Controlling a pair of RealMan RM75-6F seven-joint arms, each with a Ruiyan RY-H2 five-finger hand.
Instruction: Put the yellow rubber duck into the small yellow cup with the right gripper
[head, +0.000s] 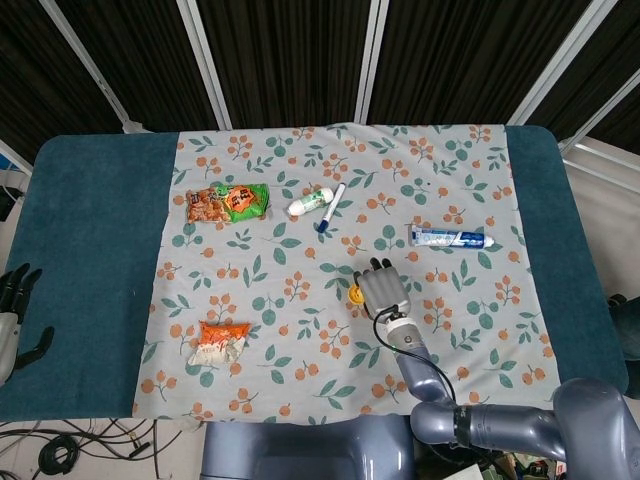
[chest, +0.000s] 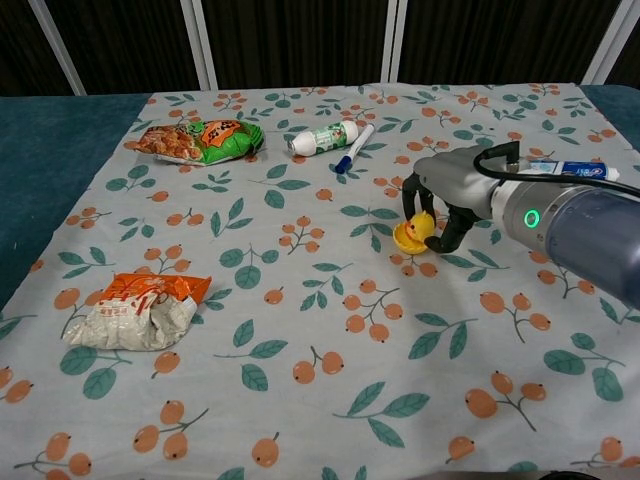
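Note:
The yellow rubber duck (chest: 421, 224) sits low in the mouth of the small yellow cup (chest: 405, 239), which stands on the floral cloth right of centre. My right hand (chest: 455, 190) arches over both, and its fingers (chest: 448, 228) curl around the duck and still pinch it. In the head view the right hand (head: 385, 288) covers the duck, and only the cup's edge (head: 354, 294) shows at its left. My left hand (head: 14, 312) hangs at the far left edge beside the table, fingers apart and holding nothing.
A green and orange snack bag (chest: 200, 140) lies at the back left. A white bottle (chest: 322, 138) and a pen (chest: 355, 147) lie behind the cup. A toothpaste tube (head: 450, 238) lies to the right, and an orange packet (chest: 140, 308) sits front left.

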